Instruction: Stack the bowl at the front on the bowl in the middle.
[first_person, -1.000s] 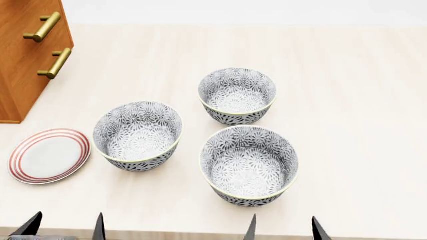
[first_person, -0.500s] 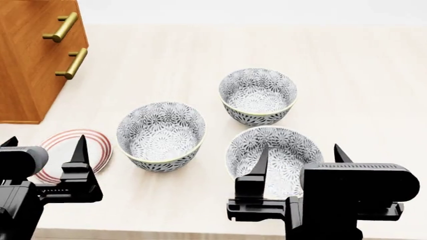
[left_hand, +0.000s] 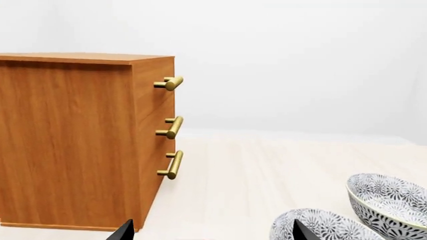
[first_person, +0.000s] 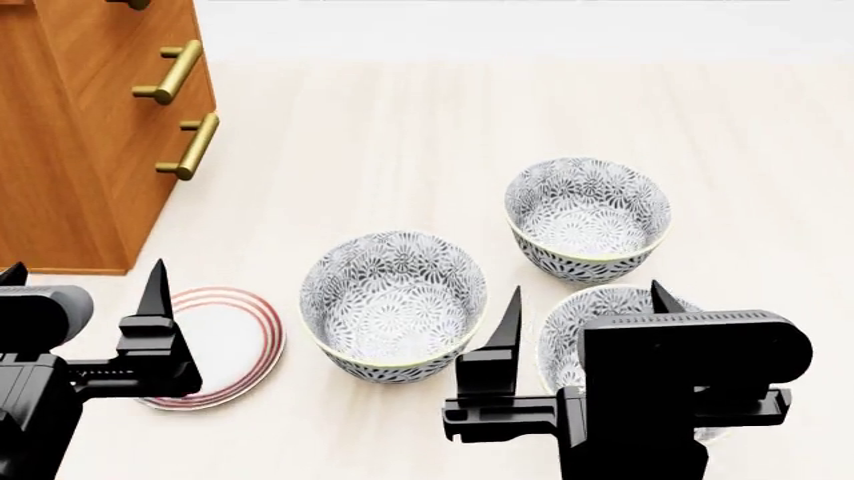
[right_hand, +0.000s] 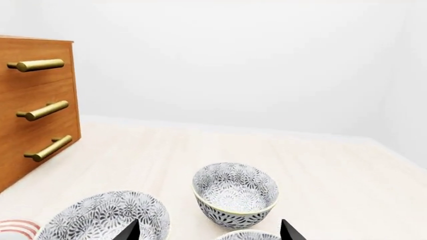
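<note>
- We see the front bowl, white with grey flowers and a pale rim, nearest on the right, partly hidden behind our right gripper.
- The middle bowl sits just left.
- Both the right gripper's and the left gripper's jaws are spread, empty.

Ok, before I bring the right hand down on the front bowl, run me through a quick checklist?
1. Right hand open: ok, fingers spread.
2. Right hand holding nothing: ok.
3. Right hand over the front bowl: ok, though the arm hides most of it.
4. Middle bowl upright and holding nothing: ok.
5. Left hand away from both bowls: ok, it hangs above the red-ringed plate.
6. Finger lined up with the front bowl's rim: cannot tell.
</note>
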